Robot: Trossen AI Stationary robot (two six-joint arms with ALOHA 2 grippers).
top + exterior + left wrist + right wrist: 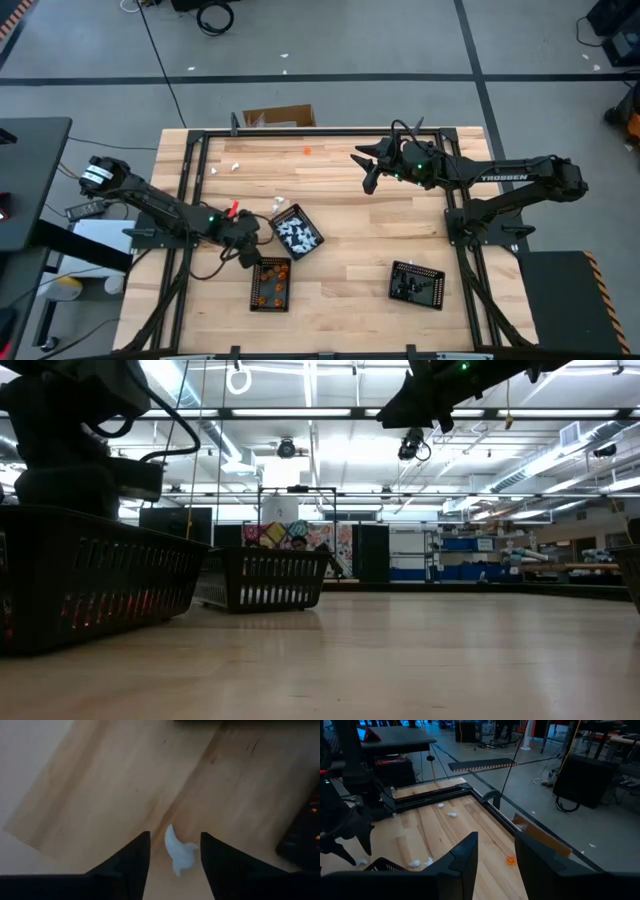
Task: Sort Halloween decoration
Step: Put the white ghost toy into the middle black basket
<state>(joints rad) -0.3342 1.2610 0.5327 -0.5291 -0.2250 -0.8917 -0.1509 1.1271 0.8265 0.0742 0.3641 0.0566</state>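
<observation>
My left gripper points down near the table's left side, between a black tray of white pieces and a black tray of orange pieces. It is open. In the left wrist view a small white decoration piece shows between its fingers against the wood; whether it touches either finger I cannot tell. My right gripper hangs open and high over the far middle of the table, with nothing between its fingers. A third black tray with dark pieces stands at the near right.
Loose pieces lie on the far part of the table: an orange one and white ones. A black metal frame runs along the table's edges. A cardboard box stands beyond the far edge.
</observation>
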